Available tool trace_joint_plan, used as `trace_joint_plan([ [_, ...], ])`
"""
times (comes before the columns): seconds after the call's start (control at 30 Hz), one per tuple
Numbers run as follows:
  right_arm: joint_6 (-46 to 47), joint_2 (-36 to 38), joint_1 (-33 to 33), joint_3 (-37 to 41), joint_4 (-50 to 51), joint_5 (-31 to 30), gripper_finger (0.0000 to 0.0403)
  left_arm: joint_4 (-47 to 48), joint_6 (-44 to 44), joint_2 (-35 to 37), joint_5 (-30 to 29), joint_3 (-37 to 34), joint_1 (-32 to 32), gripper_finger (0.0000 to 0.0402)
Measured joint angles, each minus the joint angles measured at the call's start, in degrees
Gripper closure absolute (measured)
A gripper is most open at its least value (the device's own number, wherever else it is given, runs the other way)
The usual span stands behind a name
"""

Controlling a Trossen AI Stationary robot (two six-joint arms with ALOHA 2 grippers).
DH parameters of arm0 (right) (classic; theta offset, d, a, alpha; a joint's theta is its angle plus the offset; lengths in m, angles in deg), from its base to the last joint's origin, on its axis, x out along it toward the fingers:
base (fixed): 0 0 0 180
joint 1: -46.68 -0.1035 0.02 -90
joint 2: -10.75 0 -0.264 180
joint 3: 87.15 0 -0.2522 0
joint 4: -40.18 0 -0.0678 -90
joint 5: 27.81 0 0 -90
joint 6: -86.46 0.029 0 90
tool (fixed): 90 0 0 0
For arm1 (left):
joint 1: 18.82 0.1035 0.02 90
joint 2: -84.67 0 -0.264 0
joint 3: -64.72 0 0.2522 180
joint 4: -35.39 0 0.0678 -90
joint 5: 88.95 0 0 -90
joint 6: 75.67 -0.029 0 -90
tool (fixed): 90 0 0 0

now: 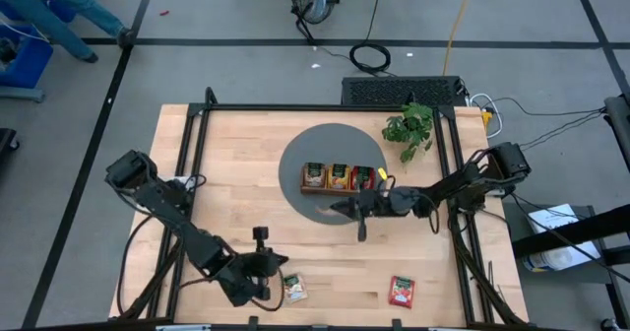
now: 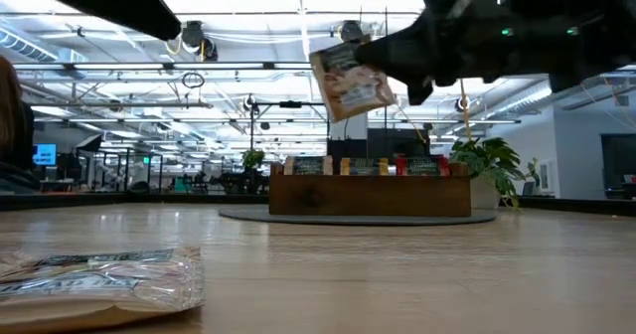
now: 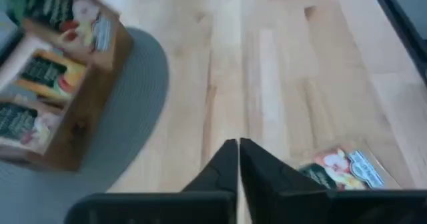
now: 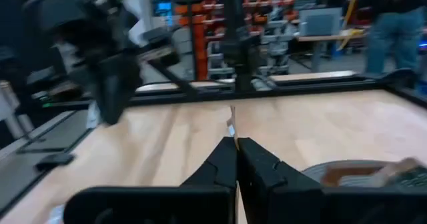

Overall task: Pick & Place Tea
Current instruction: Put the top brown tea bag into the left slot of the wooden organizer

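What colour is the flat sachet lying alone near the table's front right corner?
Red; the flat tea sachet shows best in the high view.

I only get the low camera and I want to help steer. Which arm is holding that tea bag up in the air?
Observer: The right gripper. It is shut on the held sachet, over the edge of the grey mat.
Operator: Is any more tea lying around?
Observer: Yes, a red sachet lies flat near the table's front edge, on the right arm's side.
Operator: Where is the other arm?
Observer: The left gripper is held up at the front, shut and empty, beside a cream sachet.
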Motion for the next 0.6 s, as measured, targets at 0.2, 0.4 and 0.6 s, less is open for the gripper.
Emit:
trace_joint_plan([
  [0.2, -2.20, -0.02, 5.37, -2.04, -2.64, 0.23, 0.0403, -8.10, -4.85, 0.00, -5.92, -5.88, -0.45, 0.0384],
  [0.4, 2.28, -3.95, 12.15, -4.29, -5.12, 4.79, 0.0403, -19.48, -9.43, -0.02, -6.08, -10.92, 1.02, 0.0397],
  [0.6, 2.46, -10.98, 15.45, -8.52, -5.47, 7.47, 0.0403, -22.07, -11.75, -0.02, -5.92, -11.93, 1.40, 0.0379],
])
